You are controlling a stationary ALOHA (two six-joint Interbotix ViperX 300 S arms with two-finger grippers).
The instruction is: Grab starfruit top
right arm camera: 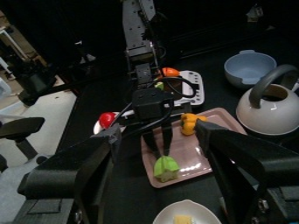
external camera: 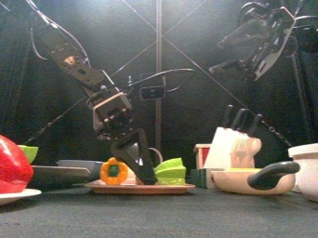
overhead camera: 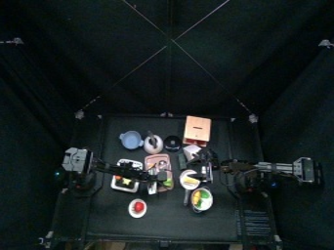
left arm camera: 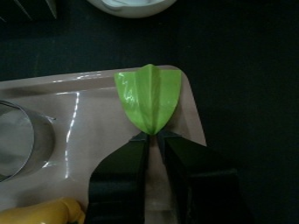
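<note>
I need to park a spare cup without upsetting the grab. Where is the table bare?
The table looks bare in its far left corner, behind the blue bowl. The middle is crowded: the left gripper is at the starfruit on the pink tray, with the kettle close by.

Yellow-green starfruit, pink tray

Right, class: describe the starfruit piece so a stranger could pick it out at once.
Find the pink tray in the table's middle. On the end nearest the left claw lies the starfruit, a small ridged yellow-green piece. The neighbouring piece on that tray is orange-yellow, and no other piece there is green.
</note>
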